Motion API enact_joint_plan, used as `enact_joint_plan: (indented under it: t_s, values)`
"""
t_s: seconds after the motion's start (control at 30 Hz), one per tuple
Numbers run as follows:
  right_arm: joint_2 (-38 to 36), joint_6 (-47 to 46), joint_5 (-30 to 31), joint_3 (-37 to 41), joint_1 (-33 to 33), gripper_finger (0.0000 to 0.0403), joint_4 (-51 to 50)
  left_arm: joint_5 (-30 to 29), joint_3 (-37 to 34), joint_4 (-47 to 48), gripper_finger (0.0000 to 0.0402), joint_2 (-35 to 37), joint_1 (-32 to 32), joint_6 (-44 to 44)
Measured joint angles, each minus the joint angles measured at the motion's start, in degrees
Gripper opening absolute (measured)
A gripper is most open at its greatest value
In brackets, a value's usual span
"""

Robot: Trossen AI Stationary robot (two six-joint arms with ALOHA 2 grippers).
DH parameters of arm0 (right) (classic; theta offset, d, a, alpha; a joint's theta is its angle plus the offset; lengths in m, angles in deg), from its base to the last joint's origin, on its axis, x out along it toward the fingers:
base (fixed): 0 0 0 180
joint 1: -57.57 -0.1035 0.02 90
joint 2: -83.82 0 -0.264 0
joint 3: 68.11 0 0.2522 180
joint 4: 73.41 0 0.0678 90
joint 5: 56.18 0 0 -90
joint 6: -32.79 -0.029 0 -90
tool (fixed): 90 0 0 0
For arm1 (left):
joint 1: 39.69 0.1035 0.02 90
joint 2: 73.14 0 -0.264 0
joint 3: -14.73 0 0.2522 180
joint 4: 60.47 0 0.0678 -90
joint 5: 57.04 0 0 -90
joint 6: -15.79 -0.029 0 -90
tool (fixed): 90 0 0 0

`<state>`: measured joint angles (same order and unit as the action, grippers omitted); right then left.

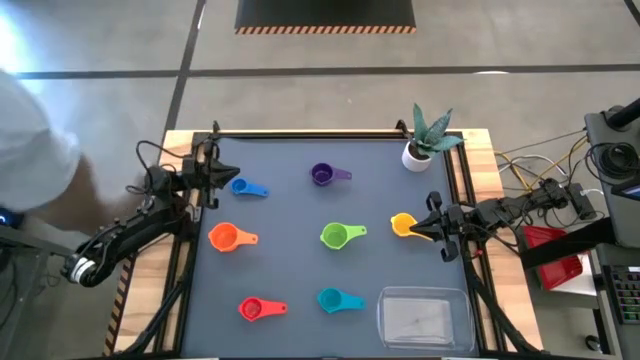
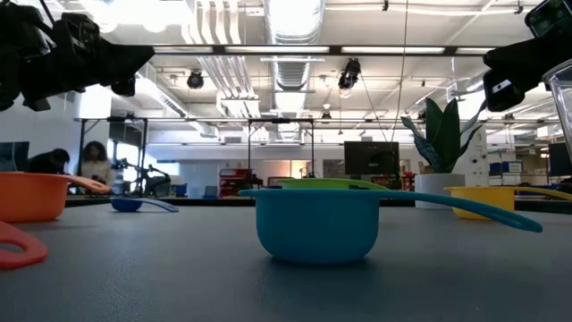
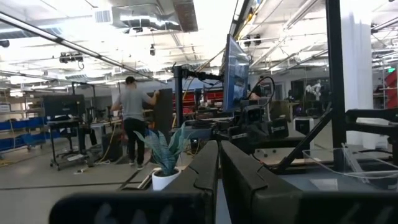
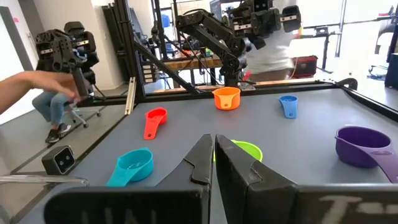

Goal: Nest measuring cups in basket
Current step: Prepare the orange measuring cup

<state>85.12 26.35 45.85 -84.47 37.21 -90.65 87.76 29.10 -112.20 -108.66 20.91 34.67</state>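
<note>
Seven measuring cups sit open side up on the dark mat: blue [image 1: 246,187], purple [image 1: 323,175], orange [image 1: 226,237], green [image 1: 336,236], yellow [image 1: 402,224], red [image 1: 253,309] and teal [image 1: 333,299]. The clear basket [image 1: 425,318] lies flat near the table's near right corner, with nothing in it. My left gripper [image 1: 233,172] is shut and raised at the left edge, beside the blue cup. My right gripper [image 1: 417,230] is shut too [image 4: 213,142] and hovers by the yellow cup, pointing left toward the green cup [image 4: 246,150].
A white plant pot [image 1: 418,153] with a spiky plant stands at the far right corner. A person in white [image 1: 30,130] is beside the table's left edge, and a hand [image 4: 28,84] shows there. Open mat lies between the cups.
</note>
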Motion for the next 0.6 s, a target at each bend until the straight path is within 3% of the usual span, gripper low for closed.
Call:
enact_joint_plan:
  t_s: [0.37,0.6]
  values:
    - [0.02,0.00,0.00,-0.01,0.00,0.0009,-0.02,-3.20,1.30,-0.03,0.0000,0.00,0.00,0.59]
    - [0.00,0.00,-0.01,-0.01,0.00,0.0009,0.00,-3.23,3.23,0.02,0.0000,0.00,0.00,17.35]
